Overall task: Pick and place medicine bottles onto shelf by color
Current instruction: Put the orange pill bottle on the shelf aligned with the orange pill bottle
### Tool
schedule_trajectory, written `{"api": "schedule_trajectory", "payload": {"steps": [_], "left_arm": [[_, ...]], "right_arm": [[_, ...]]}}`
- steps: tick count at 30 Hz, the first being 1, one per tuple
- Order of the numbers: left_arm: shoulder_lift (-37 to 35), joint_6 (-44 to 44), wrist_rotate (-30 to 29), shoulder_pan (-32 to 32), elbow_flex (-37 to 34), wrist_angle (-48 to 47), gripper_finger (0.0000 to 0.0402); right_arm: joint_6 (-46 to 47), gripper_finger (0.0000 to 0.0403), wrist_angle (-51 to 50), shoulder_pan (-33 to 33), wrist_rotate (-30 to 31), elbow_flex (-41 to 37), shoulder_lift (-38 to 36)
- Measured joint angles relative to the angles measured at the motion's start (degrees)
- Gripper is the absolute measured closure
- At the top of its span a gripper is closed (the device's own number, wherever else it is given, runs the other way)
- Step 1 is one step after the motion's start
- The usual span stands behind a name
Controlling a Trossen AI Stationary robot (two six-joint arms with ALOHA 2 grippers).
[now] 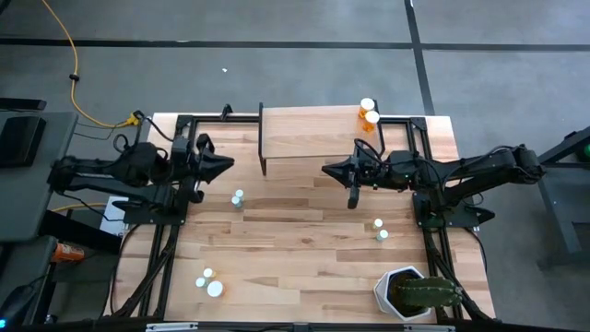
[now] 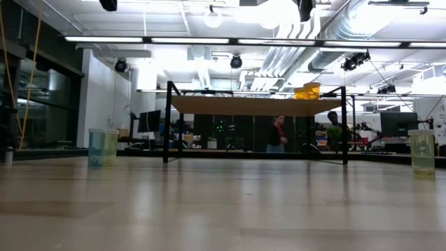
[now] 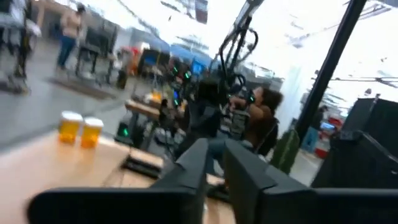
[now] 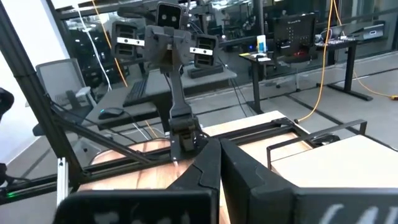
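The shelf (image 1: 304, 138) stands at the table's far middle, with two orange bottles (image 1: 370, 112) on its far right corner; they also show in the left wrist view (image 3: 81, 129) and the low view (image 2: 306, 90). Two bottles stand on the table near the left arm. Two green ones (image 1: 380, 230) stand by the right arm. Three more stand near the front left. My left gripper (image 1: 229, 164) is shut and empty, in the air left of the shelf. My right gripper (image 1: 326, 171) is shut and empty, in front of the shelf's right part.
A white pot with a green plant (image 1: 415, 295) stands at the table's near right corner. Black frame rails (image 1: 157, 240) run along the left and right sides of the table. People show in the room beyond the table (image 2: 279, 132).
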Motion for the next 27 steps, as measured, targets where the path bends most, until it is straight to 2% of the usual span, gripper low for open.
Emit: {"api": "schedule_trajectory", "payload": {"steps": [2,5,9,12,15,18,22,27], "left_arm": [[2.2,-1.9,0.5,-0.8,1.8,-1.6,0.0322],[6.9,-2.9,4.2,-3.0,6.6,-7.0,0.0265],[14.0,-2.9,9.5,-6.8,16.5,-20.7,0.0195],[19.5,-2.4,12.9,-10.6,24.1,-33.9,0.0159],[24.7,-2.5,14.2,-15.8,29.9,-46.4,0.0139],[29.0,-4.0,14.5,-22.2,31.7,-54.5,0.0132],[34.0,-7.4,13.7,-31.3,30.6,-56.9,0.0131],[41.3,-11.4,7.7,-39.8,30.4,-57.0,0.013]], "right_arm": [[0.0,0.0403,0.0,0.0,0.0,0.0,0.0],[0.0,0.0403,-0.2,0.0,-1.0,0.0,0.0],[0.0,0.0403,-0.6,0.0,-2.5,0.1,-0.3],[0.0,0.0403,-0.9,0.0,-2.6,0.1,-0.4],[0.0,0.0403,-1.3,0.0,-2.6,0.1,-0.5],[0.0,0.0402,-1.7,0.0,-2.6,0.1,-0.5],[0.0,0.0402,-2.4,0.0,-2.6,0.1,-0.5],[0.3,0.0402,-3.3,0.0,-2.5,0.1,-0.5]]}}
